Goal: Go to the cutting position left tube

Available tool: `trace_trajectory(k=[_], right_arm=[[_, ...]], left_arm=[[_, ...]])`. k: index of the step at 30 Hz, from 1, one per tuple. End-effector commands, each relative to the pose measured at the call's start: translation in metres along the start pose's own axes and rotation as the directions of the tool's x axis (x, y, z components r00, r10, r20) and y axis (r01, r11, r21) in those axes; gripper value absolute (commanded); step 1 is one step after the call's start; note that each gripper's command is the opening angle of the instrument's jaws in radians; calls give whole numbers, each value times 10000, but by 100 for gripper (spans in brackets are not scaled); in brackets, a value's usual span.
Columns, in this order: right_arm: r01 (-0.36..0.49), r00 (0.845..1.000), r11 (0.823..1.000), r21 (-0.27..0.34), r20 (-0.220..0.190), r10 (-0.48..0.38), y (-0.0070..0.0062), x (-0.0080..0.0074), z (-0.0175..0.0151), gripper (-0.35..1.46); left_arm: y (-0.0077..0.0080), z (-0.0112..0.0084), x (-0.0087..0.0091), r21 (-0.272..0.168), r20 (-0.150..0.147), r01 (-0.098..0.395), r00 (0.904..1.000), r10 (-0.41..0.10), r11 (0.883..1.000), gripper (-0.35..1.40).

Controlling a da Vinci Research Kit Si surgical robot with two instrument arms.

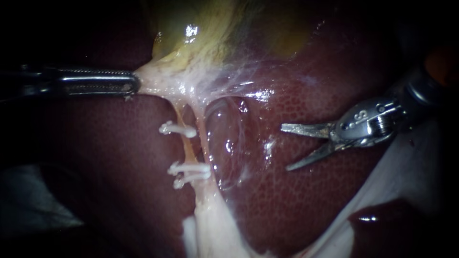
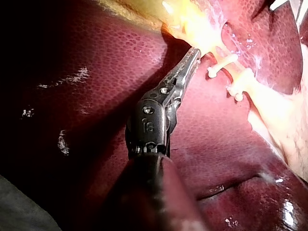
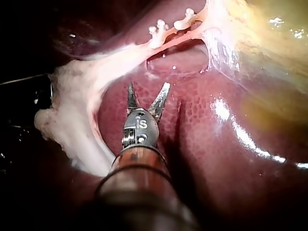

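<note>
Your right instrument (image 1: 285,148) is holding its two slim, blade-like jaws spread in a wide V. They are pinching nothing, and their tips are pointing left over the bare liver (image 1: 311,205). Behind the jaws the wrist is angling up and to the right, and the shaft is running off toward the upper right. In the right wrist view the open jaws are hovering just above the liver, short of the tubes.

The left tube (image 1: 187,150) is lying well to the left of those tips. It is showing as a thin orange strand running from far to near, with a glistening fold of membrane between it and your blades. A far clip (image 1: 178,129) is crossing it. Nearer to you sit the near clips (image 1: 189,172), which are looking like a pair, though the view is too fine to be sure.

Your left instrument (image 1: 134,85) is lying level, with its shaft running straight out to the left. Its jaws are pressing together on the pale tissue (image 1: 162,81) below the gallbladder (image 1: 205,28), and that tissue is stretching taut toward the left.
</note>
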State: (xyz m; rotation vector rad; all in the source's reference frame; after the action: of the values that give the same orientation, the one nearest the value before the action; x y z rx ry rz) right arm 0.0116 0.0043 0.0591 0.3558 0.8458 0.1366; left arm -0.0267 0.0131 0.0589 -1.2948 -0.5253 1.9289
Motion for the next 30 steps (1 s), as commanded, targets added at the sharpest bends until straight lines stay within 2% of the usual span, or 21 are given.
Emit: trace_trajectory(k=[1, 10, 16, 25, 30], right_arm=[[-77, 10000, 10000, 60, -47, 77, -1, 1, 2, 145], [-690, 9961, 9961, 557, -514, 719, -14, 20, 37, 145], [-958, 9932, 9912, 919, -580, 1014, -19, 27, 75, 145], [-1122, 9907, 9846, 1338, -617, 1213, -22, 29, 137, 145], [-1169, 9909, 9815, 1515, -480, 1254, -21, 20, 157, 145]], left_arm=[[2, 0, 0, 9, 4, -19, 10000, 19, 10000, -35], [8, 0, 2, 45, -3, -2, 10000, 2, 10000, -35], [11, -1, 3, 51, -4, -55, 10000, 55, 10000, -35], [17, -6, 10, 26, -84, -64, 9999, 64, 10000, -35], [19, -7, 11, 30, -85, -120, 9999, 120, 9999, -35]])
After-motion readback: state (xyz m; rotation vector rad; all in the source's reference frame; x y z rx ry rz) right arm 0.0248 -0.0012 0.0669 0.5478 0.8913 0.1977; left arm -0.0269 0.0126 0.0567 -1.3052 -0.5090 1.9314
